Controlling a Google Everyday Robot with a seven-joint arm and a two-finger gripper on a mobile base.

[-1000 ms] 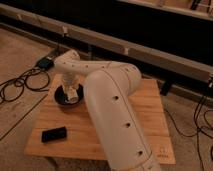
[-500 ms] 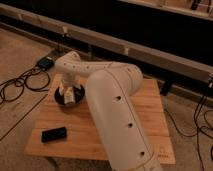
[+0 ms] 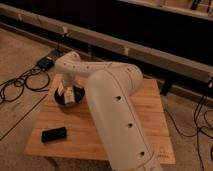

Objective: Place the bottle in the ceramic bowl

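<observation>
At left-centre of frame, am hovering my gripper [image 3: 68, 92] directly over ceramic bowl [image 3: 68, 99]; bottle [image 3: 68, 92] sitting upright between jaws, just above bowl interior; jaw state: open.

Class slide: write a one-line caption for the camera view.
The gripper is open around the bottle over the bowl on a wooden table, near a black rectangle.

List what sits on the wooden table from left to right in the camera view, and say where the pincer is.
Flat black rectangle → ceramic bowl at the table's far-left part, with the pincer and the bottle over it → the robot's white arm, crossing the middle.
</observation>
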